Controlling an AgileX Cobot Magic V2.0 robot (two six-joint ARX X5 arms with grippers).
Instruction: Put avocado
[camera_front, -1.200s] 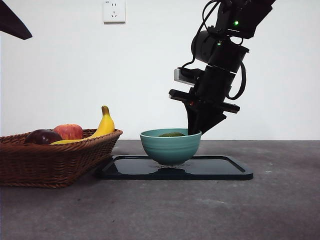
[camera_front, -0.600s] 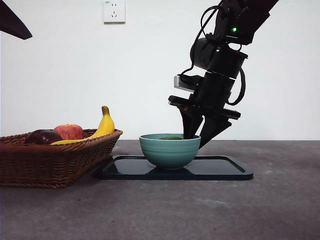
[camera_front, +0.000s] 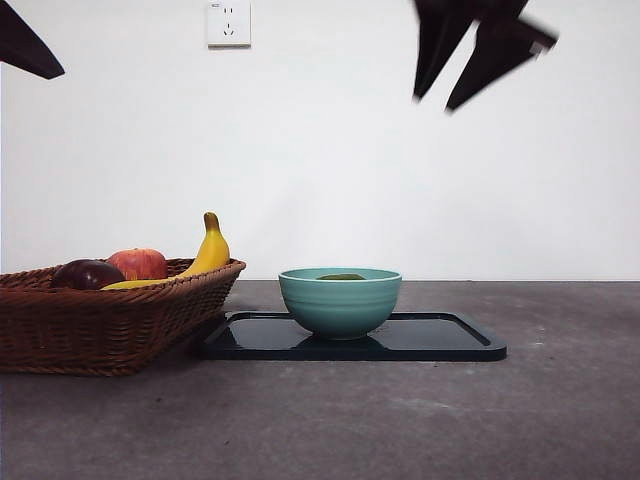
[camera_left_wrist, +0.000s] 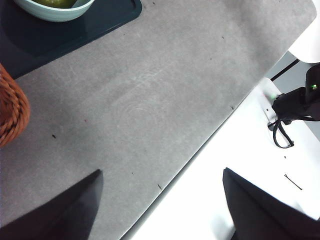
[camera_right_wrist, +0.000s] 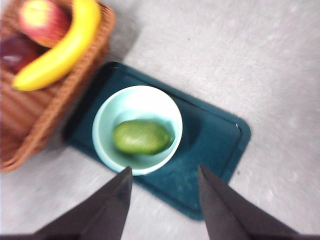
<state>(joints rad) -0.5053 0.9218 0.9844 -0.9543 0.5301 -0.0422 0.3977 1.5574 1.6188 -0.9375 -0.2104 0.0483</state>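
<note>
Avocado (camera_right_wrist: 142, 137) lies alone in the teal bowl (camera_front: 340, 298), no longer under the right gripper (camera_front: 470, 62), whose jaws hang spread and empty, lifted from the bowl's rim to high above the dark tray (camera_front: 440, 340). The placing looks done. Left gripper (camera_left_wrist: 160, 210) waits, jaws spread, over the tabletop (camera_left_wrist: 150, 100) edge.

The right gripper (camera_front: 435, 102) has two matte black jaws, flat wedges tapering to points. The left gripper (camera_left_wrist: 160, 205) has the same plain black jaws. Another arm part (camera_left_wrist: 300, 102) is black, with a small green light and a looping black cable.
</note>
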